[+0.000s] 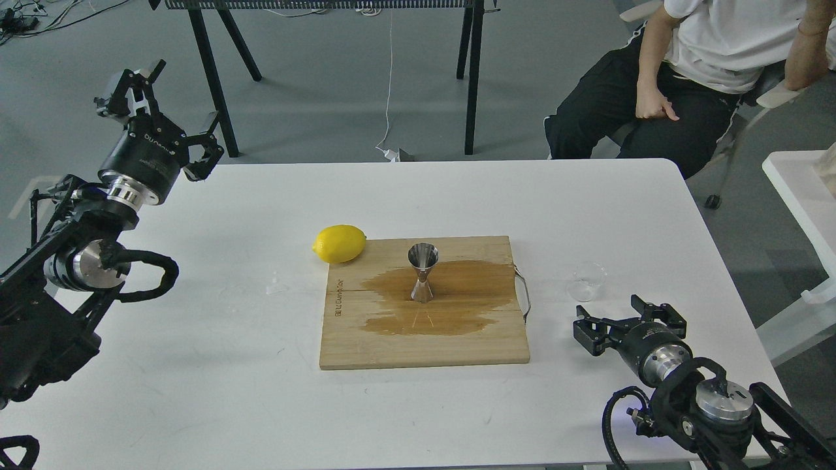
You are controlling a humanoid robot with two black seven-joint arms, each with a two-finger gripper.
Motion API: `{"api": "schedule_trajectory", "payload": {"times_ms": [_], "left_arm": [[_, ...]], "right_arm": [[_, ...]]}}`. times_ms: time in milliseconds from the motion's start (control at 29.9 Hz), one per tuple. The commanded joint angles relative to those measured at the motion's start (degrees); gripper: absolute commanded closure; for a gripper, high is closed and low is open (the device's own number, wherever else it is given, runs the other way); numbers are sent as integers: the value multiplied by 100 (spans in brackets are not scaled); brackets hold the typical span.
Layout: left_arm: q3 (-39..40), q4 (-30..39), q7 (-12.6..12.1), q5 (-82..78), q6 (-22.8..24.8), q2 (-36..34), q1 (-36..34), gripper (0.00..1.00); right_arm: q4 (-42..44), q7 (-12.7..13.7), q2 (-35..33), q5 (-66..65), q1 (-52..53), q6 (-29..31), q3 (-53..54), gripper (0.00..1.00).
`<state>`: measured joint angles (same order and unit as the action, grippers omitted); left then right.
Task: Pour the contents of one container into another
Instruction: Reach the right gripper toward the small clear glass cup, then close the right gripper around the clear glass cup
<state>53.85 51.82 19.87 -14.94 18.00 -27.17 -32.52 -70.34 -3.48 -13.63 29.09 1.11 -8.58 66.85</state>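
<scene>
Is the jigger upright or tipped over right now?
Upright: the jigger stands on its lower cone on the wet patch of the wooden board, mouth up.

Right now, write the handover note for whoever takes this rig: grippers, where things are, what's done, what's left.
Left gripper: open, empty, raised over the table's far-left corner.
Right gripper: open, empty, low over the white table, just short of the glass cup.
Glass cup: upright on the table, right of the wooden board; contents cannot be told.
Steel jigger: upright mid-board, in a dark wet stain. Lemon at the board's far-left corner.
Done: nothing held.
Left: grasp the cup, carry it to the jigger, pour.
</scene>
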Motion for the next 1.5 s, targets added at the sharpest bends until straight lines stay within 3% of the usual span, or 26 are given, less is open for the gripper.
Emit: {"api": "schedule_trajectory", "payload": {"times_ms": [0,1003,1303,1471], "left_arm": [[2,-5,0,0,2,1,0,0],[29,-58,-9,9,-15,-8,0,0],[29,-58,-9,0,-51,1,-9,0],[38,-58,-9,0,-59,-8,-17,0]], "right_arm": [[64,5,9,0,3,31,-6,0],[1479,40,519,-114,1128,119,-137,4],[1593,40,528,-149,1216,146,-252,11],[1699,49,580,-149,1224,453,-287,19]]}}
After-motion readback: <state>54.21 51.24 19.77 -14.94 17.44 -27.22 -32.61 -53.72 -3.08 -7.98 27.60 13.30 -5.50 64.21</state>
